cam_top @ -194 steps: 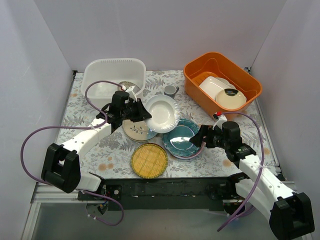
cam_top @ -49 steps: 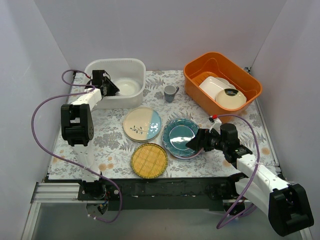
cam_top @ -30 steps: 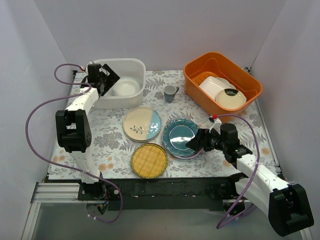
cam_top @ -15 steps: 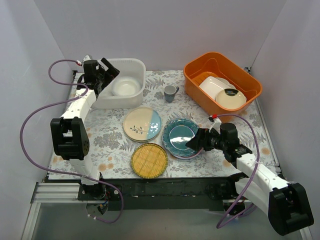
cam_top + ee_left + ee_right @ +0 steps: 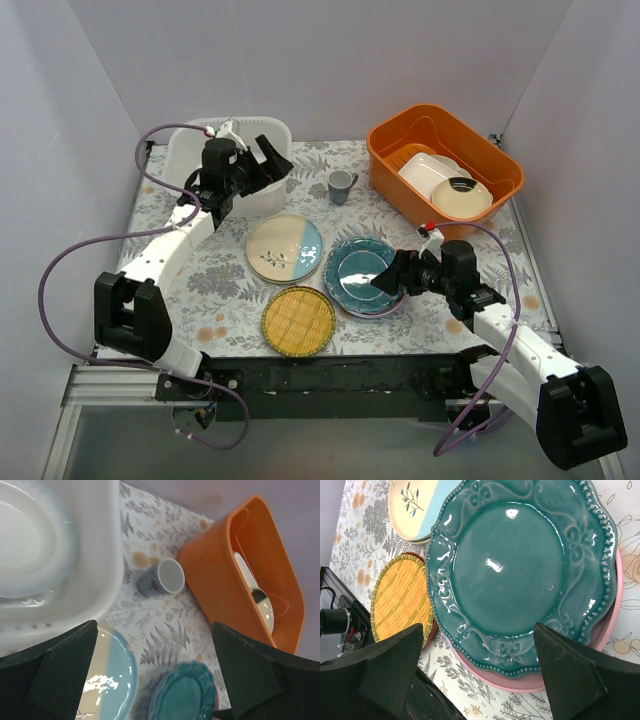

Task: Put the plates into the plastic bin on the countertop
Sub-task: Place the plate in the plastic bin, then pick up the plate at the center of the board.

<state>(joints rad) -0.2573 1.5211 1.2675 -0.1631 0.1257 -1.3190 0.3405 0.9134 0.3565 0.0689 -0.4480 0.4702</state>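
Note:
The translucent white plastic bin stands at the back left of the countertop and holds a pale plate. My left gripper hangs open and empty over the bin's right front corner. In front lie the cream-and-light-blue plate, the yellow woven plate and the teal plate. The teal plate rests on a pink plate. My right gripper is open, low over the teal plate's near right rim, one finger on either side and nothing gripped.
An orange bin at the back right holds a white rectangular dish and a cream plate. A small grey cup stands between the two bins. White walls close in the left, back and right sides.
My left arm has swung from the bin's left rim across to its right front corner, gripper now open. The right gripper has barely moved by the teal plate.

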